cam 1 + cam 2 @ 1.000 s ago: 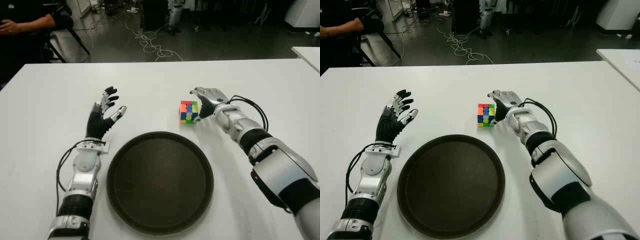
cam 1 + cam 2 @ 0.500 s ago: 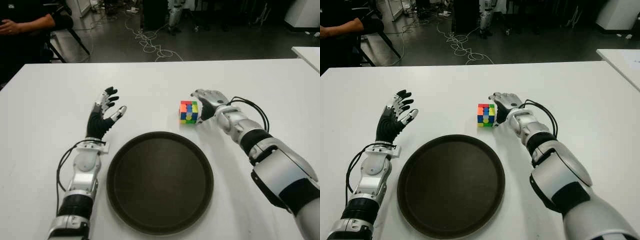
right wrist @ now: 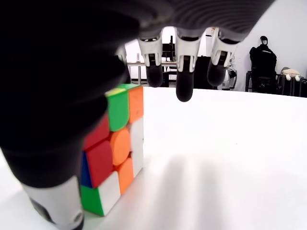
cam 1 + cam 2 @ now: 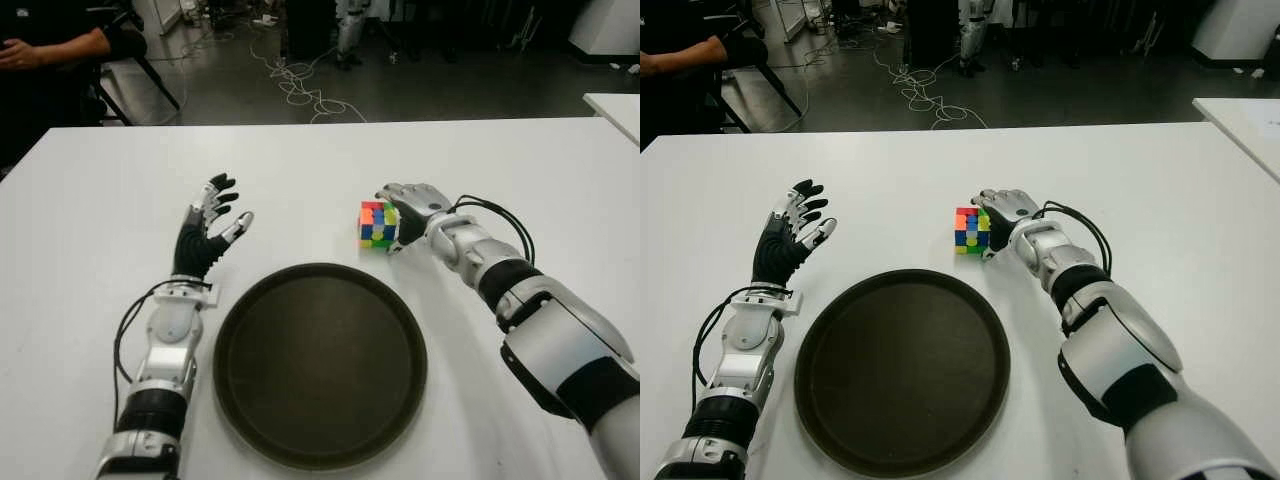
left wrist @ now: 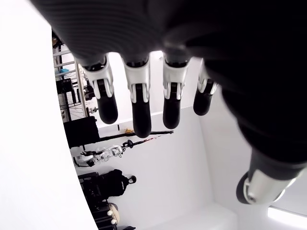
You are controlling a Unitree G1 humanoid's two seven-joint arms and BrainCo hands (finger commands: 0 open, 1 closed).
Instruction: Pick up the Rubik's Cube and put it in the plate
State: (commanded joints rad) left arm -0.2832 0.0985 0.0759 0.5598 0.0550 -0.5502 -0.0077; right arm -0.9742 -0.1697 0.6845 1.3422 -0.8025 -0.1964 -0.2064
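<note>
The Rubik's Cube (image 4: 377, 225) stands on the white table (image 4: 300, 170) just behind the right rim of the round dark plate (image 4: 320, 362). My right hand (image 4: 408, 203) is beside the cube's right face, fingers spread above it, not closed around it. In the right wrist view the cube (image 3: 112, 155) sits close to the palm, with the fingertips (image 3: 184, 91) extended past it over bare table. My left hand (image 4: 207, 228) is raised left of the plate with its fingers spread and nothing in it.
A person sits at the far left beyond the table (image 4: 50, 45). Cables lie on the floor behind the table (image 4: 300, 85). Another white table's corner shows at the far right (image 4: 615, 105).
My right hand has shifted slightly left, closing in on the cube's right side. The cube and the left hand have not moved.
</note>
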